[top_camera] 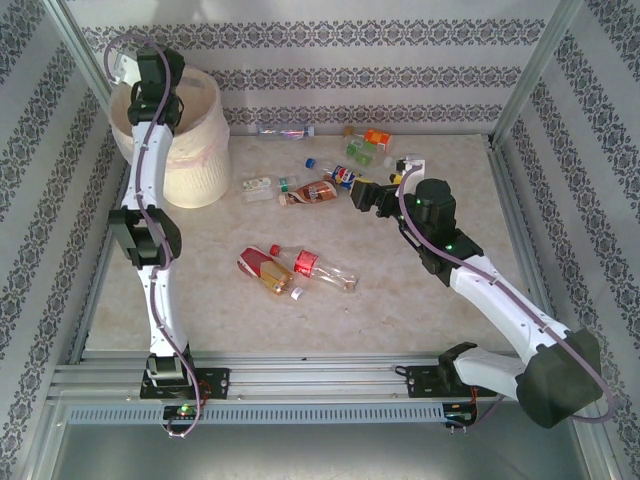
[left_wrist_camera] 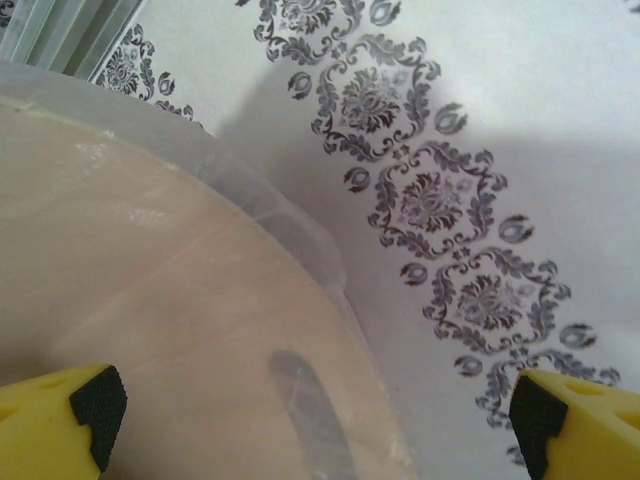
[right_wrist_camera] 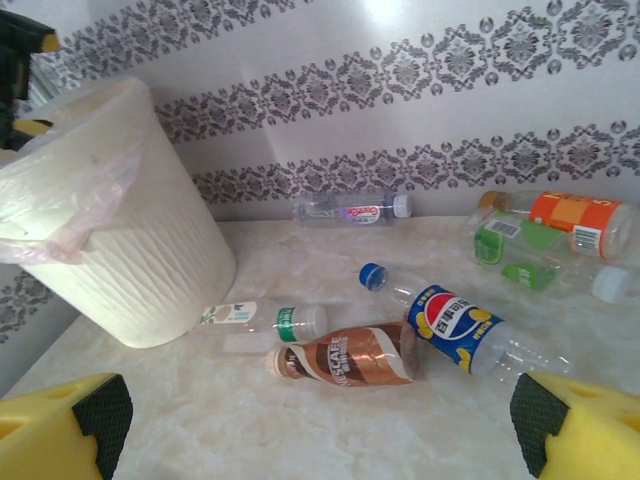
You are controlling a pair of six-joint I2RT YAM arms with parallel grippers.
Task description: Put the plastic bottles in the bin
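Left gripper (left_wrist_camera: 314, 418): hovered over the bin (top_camera: 205, 165), jaws released, empty.
Right gripper (right_wrist_camera: 320, 428): hovered high over the bench (top_camera: 400, 320), jaws released, empty.
Plastic bottles (top_camera: 312, 192): lay scattered on the bench, right of the bin.

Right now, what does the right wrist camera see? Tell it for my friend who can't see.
Several plastic bottles lie on a pale table, a brown-labelled bottle and a blue-labelled bottle nearest. The cream bin with a pink liner stands at left. The right gripper is open and empty.
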